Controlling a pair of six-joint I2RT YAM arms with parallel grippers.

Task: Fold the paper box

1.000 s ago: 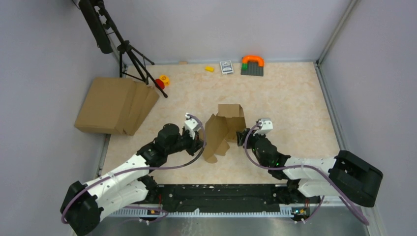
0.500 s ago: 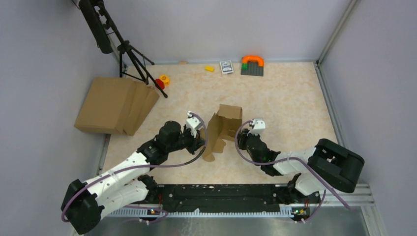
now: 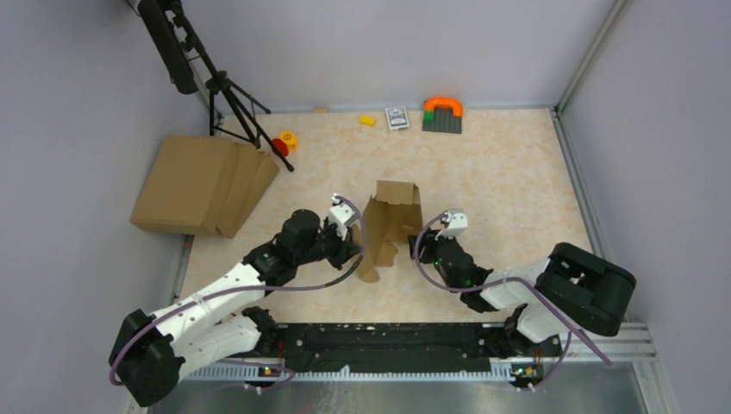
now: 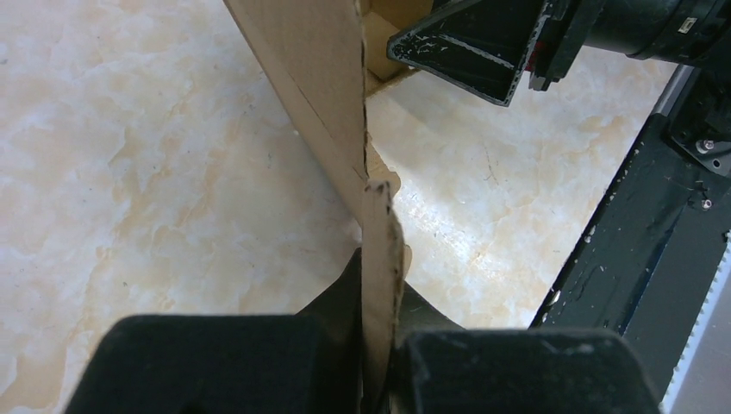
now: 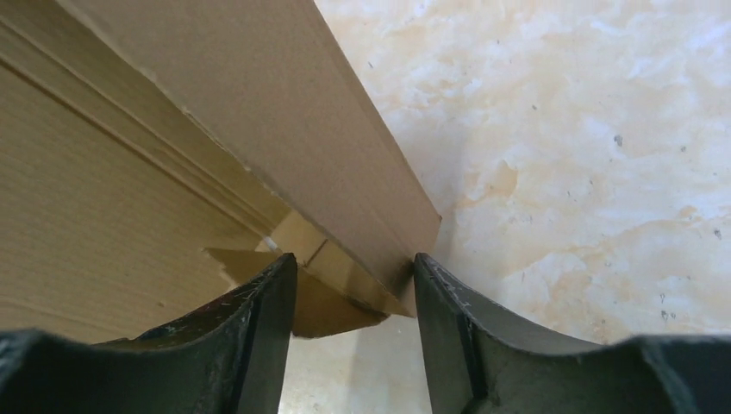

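The paper box (image 3: 392,217) stands partly folded in the middle of the table, its walls upright and one flap hanging toward the near edge. My left gripper (image 3: 354,249) is at its left side, shut on a thin flap edge (image 4: 380,259) of the box (image 4: 315,78). My right gripper (image 3: 427,242) is at the box's right side. It is open, and its fingers (image 5: 267,302) straddle the bottom corner of a box wall (image 5: 284,129), which touches the right finger. The right gripper also shows in the left wrist view (image 4: 483,43).
A bigger pile of flat cardboard (image 3: 203,184) lies at the left. A tripod (image 3: 228,95) stands behind it beside a red and yellow toy (image 3: 283,142). A yellow brick (image 3: 367,120), a card (image 3: 396,116) and an orange-and-green block (image 3: 442,114) lie at the far edge. A black rail (image 3: 396,341) runs along the near edge.
My right arm has drawn in to the left and its gripper now sits at the box's lower right corner. The box has shifted slightly left and away. My left gripper still holds the flap.
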